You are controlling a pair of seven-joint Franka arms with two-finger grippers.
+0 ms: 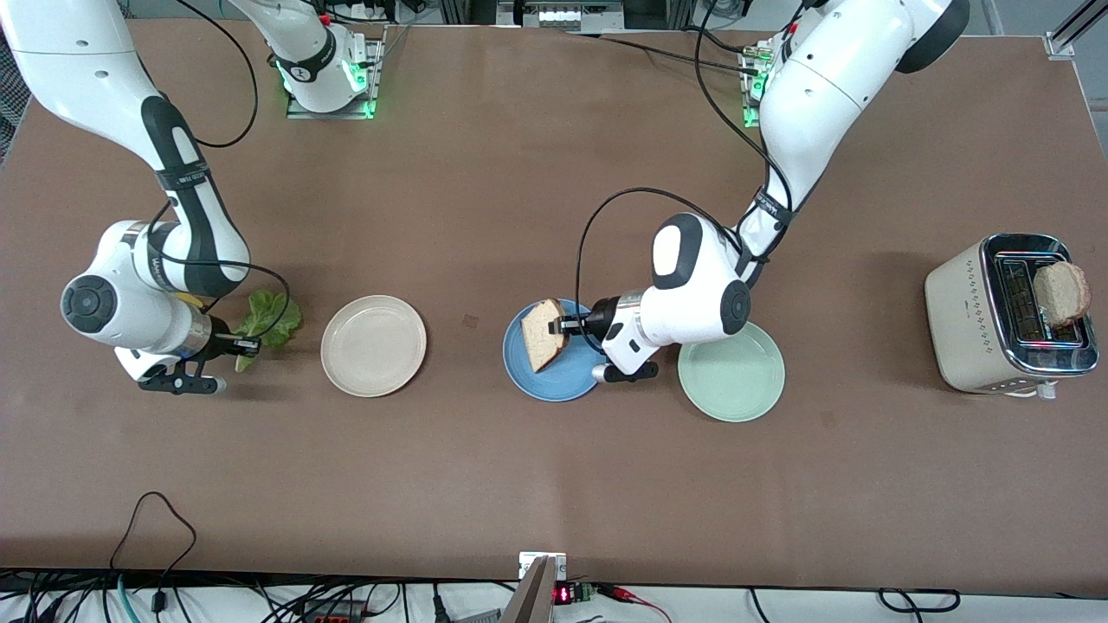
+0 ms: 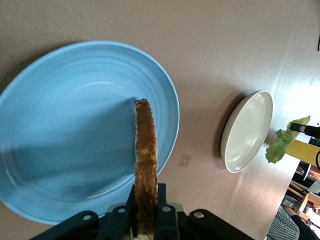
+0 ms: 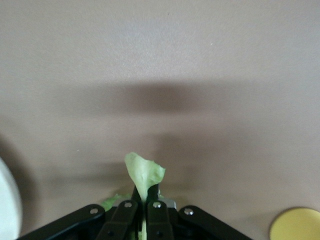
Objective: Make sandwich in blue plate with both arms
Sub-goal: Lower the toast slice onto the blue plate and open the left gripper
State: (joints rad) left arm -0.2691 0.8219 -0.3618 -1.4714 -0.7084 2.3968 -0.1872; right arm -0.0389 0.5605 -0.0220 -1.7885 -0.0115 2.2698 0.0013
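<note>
A slice of bread [image 1: 544, 333] is pinched on edge by the left hand [image 1: 564, 327], its fingers [image 2: 161, 206] pressed against the slice's two faces, and it is held over the blue plate [image 1: 558, 381], which lies directly under that hand on the brown desk [image 1: 554, 484]. In the left wrist view the crust is seen edge-on, standing upright above the plate's blue well. A pale mint-green plate [image 1: 731, 372] sits just beside the blue one, under the left arm's wrist. The lettuce leaf [image 1: 270, 318] is gripped by the right hand [image 1: 247, 346], whose fingers are closed on the leaf's lower part (its pale stem end rises past them in the right wrist view). A cream-white plate [image 1: 373, 345] lies near this hand, between it and the blue plate. At the left arm's end of the desk, well apart from both hands, a toaster [image 1: 1008, 316] is seen with a second slice of bread [image 1: 1062, 292] sticking out of its slot.
</note>
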